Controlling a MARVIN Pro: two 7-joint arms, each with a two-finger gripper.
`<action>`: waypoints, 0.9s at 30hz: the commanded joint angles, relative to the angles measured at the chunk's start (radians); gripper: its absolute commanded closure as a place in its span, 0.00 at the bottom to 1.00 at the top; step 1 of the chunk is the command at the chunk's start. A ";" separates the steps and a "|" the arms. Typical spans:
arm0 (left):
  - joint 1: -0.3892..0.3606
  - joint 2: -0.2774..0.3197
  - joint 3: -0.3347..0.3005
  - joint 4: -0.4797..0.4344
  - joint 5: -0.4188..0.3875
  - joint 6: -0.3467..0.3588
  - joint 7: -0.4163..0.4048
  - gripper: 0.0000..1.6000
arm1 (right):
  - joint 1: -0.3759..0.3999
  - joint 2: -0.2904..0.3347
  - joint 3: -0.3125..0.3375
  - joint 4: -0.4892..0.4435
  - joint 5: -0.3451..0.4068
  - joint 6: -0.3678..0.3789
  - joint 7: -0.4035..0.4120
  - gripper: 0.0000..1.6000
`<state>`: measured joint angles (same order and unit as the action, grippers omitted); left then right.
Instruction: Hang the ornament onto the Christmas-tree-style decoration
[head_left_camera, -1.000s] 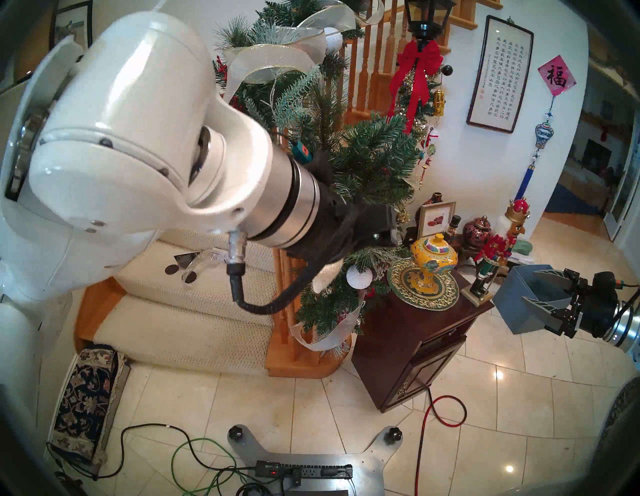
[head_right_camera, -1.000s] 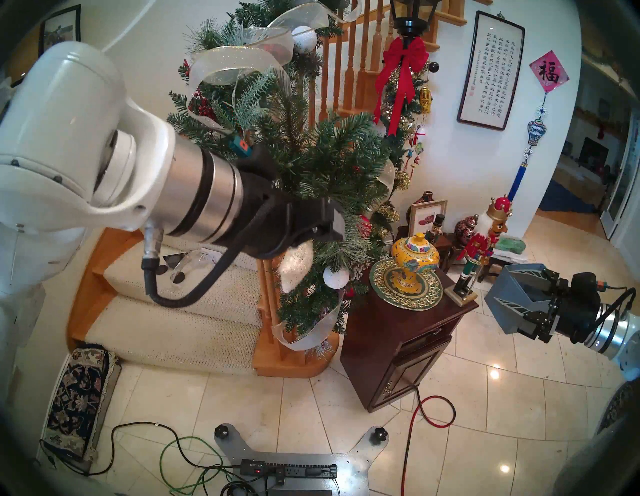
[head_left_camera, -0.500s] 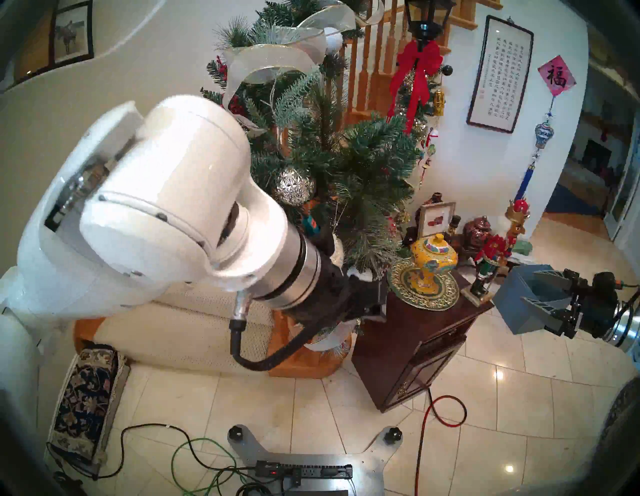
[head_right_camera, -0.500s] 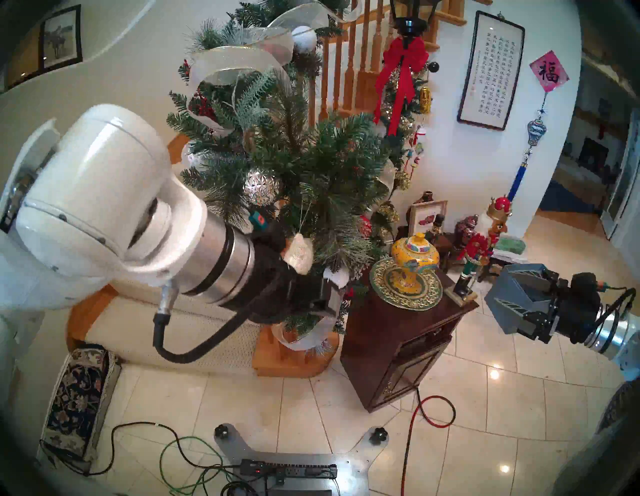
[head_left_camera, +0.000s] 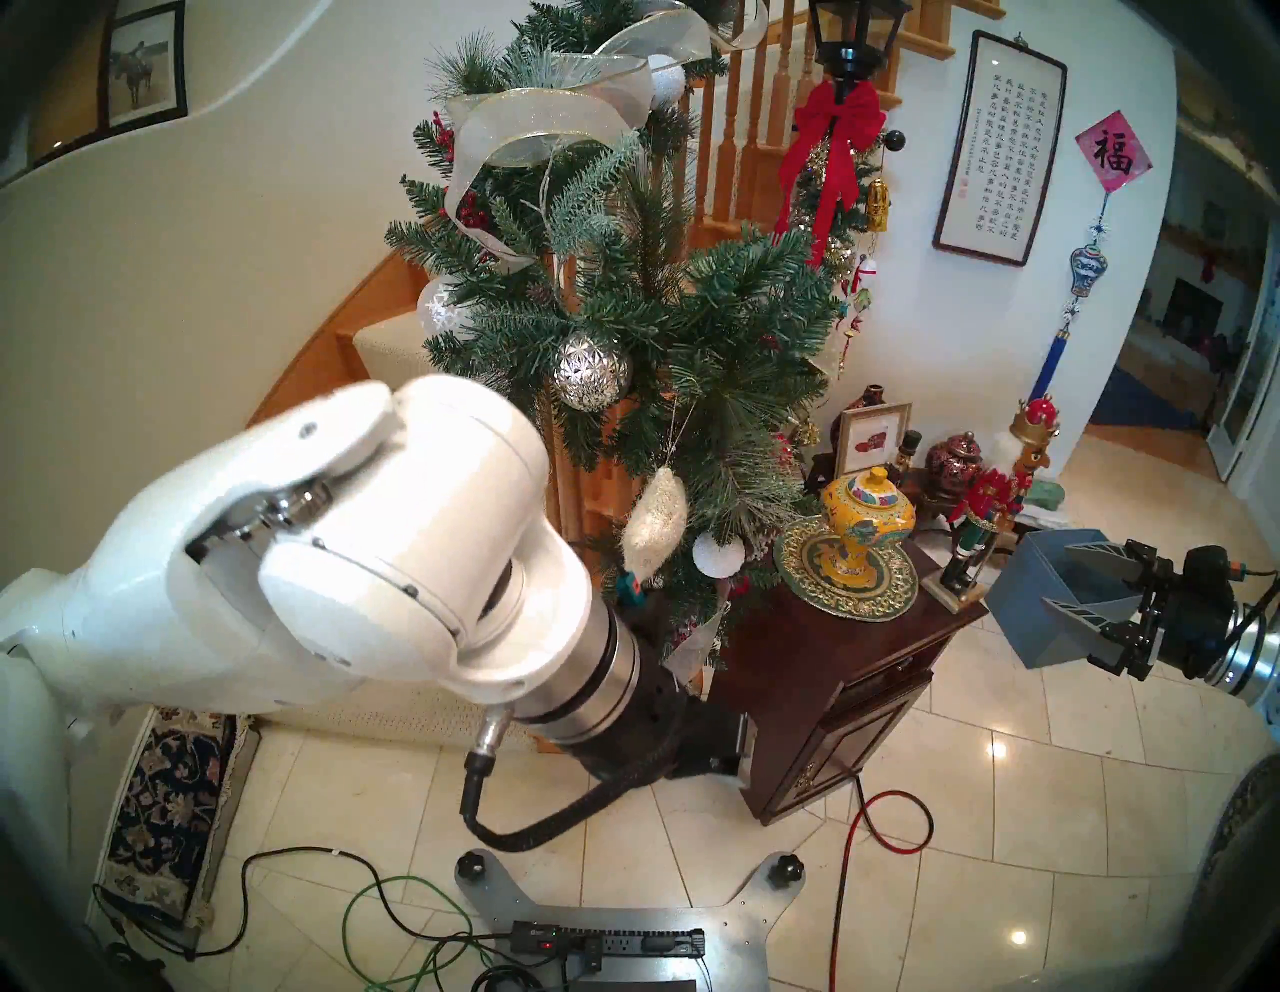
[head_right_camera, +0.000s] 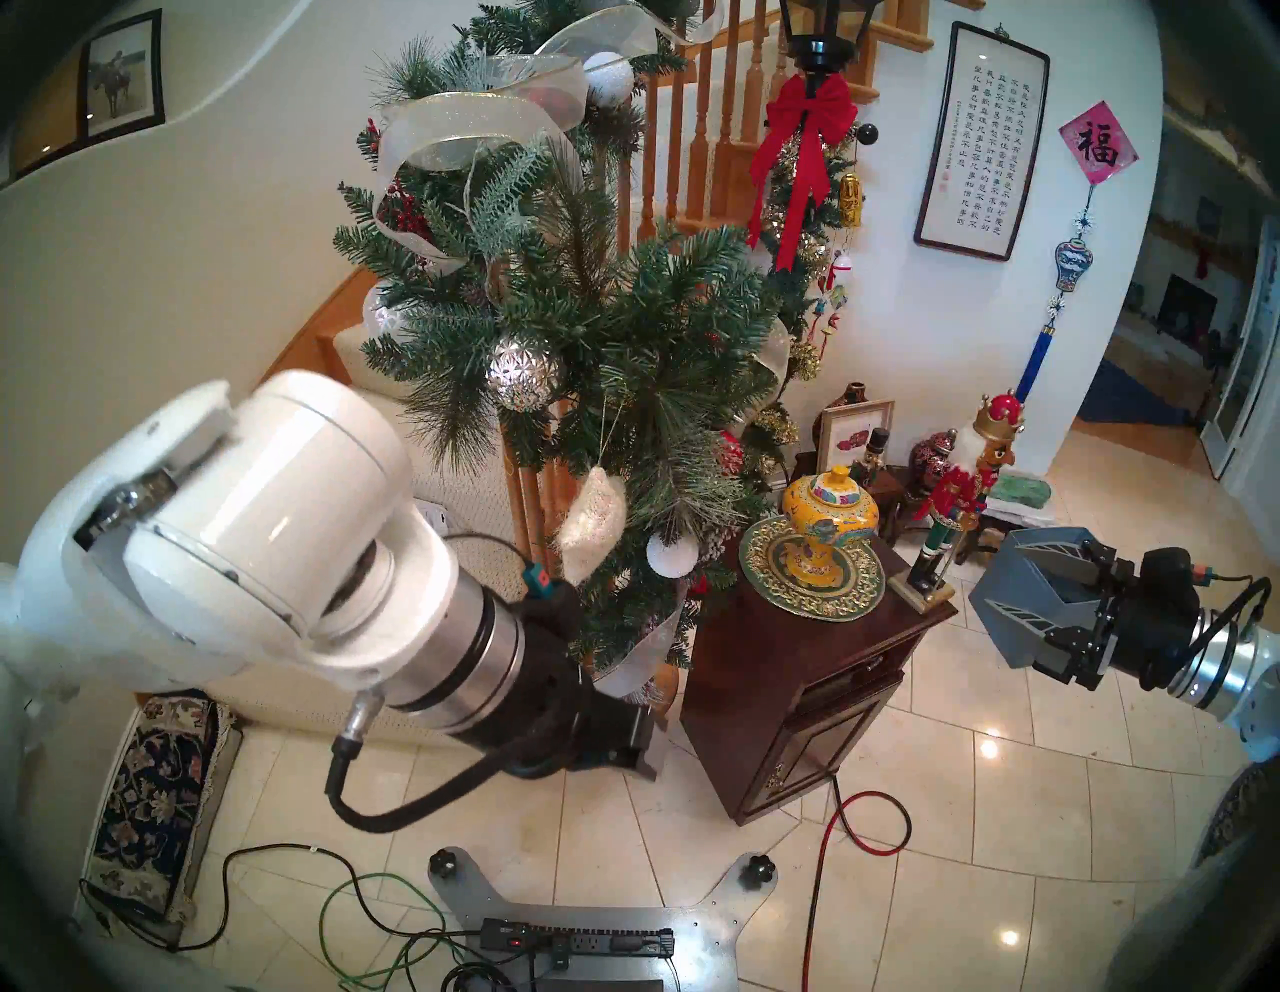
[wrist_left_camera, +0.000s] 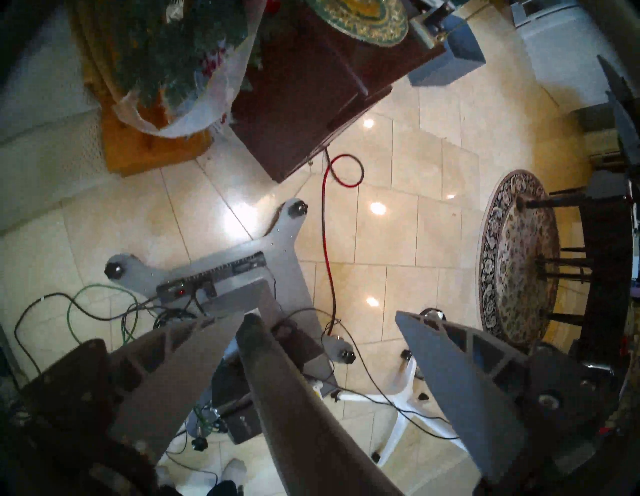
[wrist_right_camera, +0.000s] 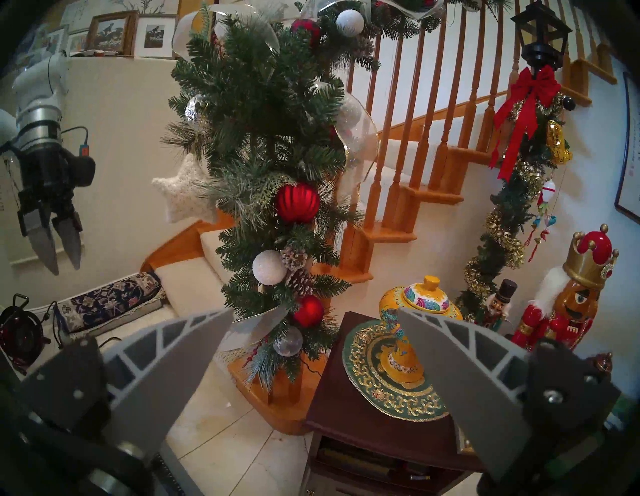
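Star (wrist_right_camera: 183, 194) hangs on garland (wrist_right_camera: 263, 114); left claw (wrist_right_camera: 59, 258) empty, parted; right claw (wrist_right_camera: 311, 322) wide, empty

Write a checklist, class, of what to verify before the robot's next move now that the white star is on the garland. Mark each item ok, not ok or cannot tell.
1. The star ornament hangs from the garland by its gold string: ok.
2. String looped securely over a branch: cannot tell, needles hide the top of the loop.
3. The left gripper holds nothing and its fingers stand apart: ok.
4. Left gripper clear of the star and branches: ok, it hangs away to the side in the right wrist view.
5. The right gripper is open and empty: ok.
6. The yellow jar on the cabinet is upright, undisturbed: ok.
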<state>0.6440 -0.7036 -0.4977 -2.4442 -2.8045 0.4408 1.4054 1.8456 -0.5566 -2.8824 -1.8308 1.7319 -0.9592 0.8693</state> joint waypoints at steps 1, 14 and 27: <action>0.028 0.075 0.040 0.001 0.075 0.020 0.031 0.00 | 0.003 0.000 0.003 -0.002 -0.004 -0.001 0.058 0.00; 0.047 0.173 0.077 0.001 0.270 0.066 -0.025 0.00 | 0.003 0.000 0.003 -0.003 -0.012 -0.001 0.053 0.00; 0.100 0.233 0.142 0.001 0.459 0.112 -0.110 0.00 | 0.003 0.000 0.003 -0.003 -0.020 -0.001 0.051 0.00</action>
<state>0.7305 -0.5065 -0.3654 -2.4440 -2.4183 0.5398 1.2988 1.8456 -0.5567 -2.8824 -1.8325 1.7127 -0.9592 0.8693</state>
